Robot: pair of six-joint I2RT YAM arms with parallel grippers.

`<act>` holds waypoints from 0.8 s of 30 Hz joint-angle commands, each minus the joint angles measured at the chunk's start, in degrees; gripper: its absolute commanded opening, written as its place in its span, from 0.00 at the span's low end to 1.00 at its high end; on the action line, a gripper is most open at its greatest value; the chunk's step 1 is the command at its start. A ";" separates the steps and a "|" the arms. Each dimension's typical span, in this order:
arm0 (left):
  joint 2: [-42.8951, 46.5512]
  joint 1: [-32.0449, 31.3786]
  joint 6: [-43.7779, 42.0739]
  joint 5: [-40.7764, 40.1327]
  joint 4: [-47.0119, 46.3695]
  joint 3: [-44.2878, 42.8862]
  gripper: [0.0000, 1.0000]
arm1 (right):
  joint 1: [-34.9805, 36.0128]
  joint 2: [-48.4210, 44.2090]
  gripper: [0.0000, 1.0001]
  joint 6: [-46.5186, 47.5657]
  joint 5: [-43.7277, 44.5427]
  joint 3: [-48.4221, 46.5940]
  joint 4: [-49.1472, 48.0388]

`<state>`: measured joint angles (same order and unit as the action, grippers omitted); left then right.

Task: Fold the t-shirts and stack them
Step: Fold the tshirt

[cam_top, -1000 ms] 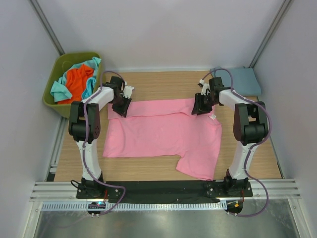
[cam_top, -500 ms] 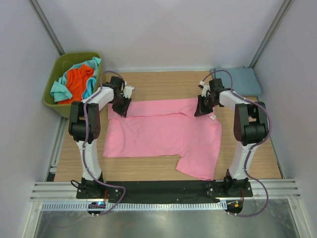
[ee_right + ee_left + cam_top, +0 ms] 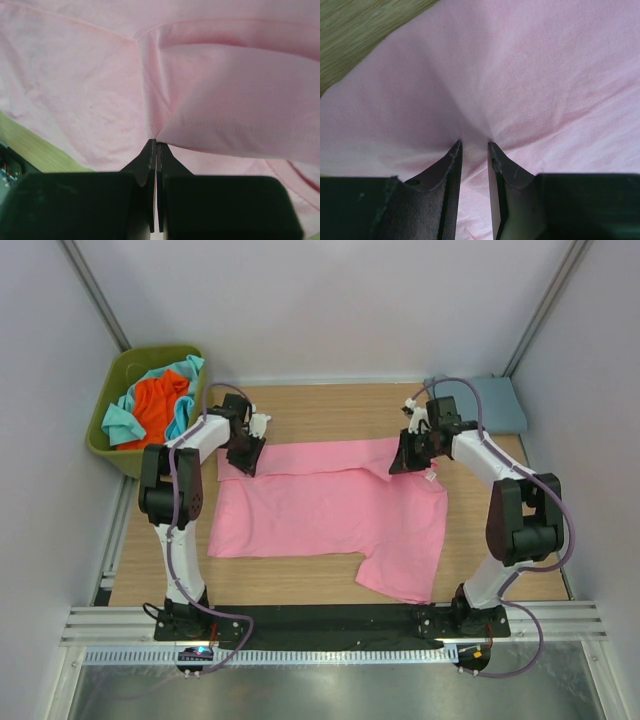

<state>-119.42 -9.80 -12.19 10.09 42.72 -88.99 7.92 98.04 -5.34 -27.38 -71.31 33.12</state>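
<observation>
The pink t-shirt (image 3: 330, 510) lies spread flat on the wooden table, with its far edge folded over. My left gripper (image 3: 245, 455) is at its far left corner. In the left wrist view the jaws (image 3: 474, 144) stand narrow, with pink cloth (image 3: 530, 75) lying under the tips. My right gripper (image 3: 403, 462) is at the far right part of the shirt. In the right wrist view it (image 3: 155, 140) is shut on a hemmed edge of the pink cloth (image 3: 75, 75), which is lifted a little. The orange t-shirt (image 3: 155, 405) and the teal t-shirt (image 3: 120, 420) lie in the bin. The blue-grey t-shirt (image 3: 495, 400) lies at the far right corner.
The olive-green bin (image 3: 105, 448) stands off the table's far left corner. Grey walls close in the back and both sides. A black base rail (image 3: 320, 620) runs along the near edge, and bare wood (image 3: 330, 405) shows beyond the pink shirt.
The right arm's elbow has swung outward to the right, and its gripper has shifted slightly with the pink cloth held. The left arm and the rest of the shirt have not moved.
</observation>
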 commanded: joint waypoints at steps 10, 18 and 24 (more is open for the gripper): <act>0.15 -0.57 0.67 0.02 -0.27 -1.10 0.28 | 2.89 -6.19 0.36 -4.24 -1.02 3.91 1.06; -0.38 -0.57 0.67 -0.16 -0.01 -1.54 0.28 | -4.14 -3.03 0.53 -3.80 1.97 -2.34 -0.25; 0.50 -0.66 1.20 0.90 2.36 -6.27 0.28 | -7.22 4.08 0.53 -1.26 4.08 -7.07 -2.80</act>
<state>-119.55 -10.11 -12.03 10.11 44.05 -90.85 0.84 98.78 -8.62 -25.30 -74.65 32.51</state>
